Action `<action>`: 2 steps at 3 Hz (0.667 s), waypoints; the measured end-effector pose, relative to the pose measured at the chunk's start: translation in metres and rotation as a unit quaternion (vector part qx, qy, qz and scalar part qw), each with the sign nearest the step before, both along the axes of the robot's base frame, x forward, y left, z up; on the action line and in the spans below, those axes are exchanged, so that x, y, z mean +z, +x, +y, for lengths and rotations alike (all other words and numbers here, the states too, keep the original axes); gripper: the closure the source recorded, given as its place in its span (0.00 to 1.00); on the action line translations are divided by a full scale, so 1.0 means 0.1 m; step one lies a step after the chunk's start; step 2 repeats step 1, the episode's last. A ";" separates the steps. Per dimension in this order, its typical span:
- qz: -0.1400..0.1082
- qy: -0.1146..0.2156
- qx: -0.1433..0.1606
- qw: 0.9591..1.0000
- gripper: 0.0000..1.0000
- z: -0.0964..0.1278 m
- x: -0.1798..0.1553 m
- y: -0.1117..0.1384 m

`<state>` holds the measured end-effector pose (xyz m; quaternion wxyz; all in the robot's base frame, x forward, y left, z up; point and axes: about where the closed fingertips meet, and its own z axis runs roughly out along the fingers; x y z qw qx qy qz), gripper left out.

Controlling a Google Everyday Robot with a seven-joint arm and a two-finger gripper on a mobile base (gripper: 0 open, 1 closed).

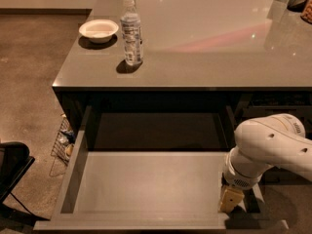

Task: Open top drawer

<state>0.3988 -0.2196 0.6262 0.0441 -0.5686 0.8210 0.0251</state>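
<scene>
The top drawer point(146, 186) is pulled far out from under the grey counter, and its smooth grey inside is bare. Its front panel runs along the bottom edge of the view; the handle is hidden. My white arm point(268, 147) reaches in from the right. My gripper point(230, 201) hangs at the drawer's front right corner, just above the front panel.
A water bottle point(131, 30) and a white bowl point(98, 30) stand on the counter point(209, 43) at the left. A wire basket point(62, 140) sits on the floor left of the drawer. A dark chair point(12, 167) is at the lower left.
</scene>
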 end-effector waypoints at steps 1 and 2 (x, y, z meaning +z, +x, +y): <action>0.000 0.000 0.000 1.000 0.00 0.00 0.00 0.00; 0.000 0.000 0.000 1.000 0.00 0.00 0.00 0.00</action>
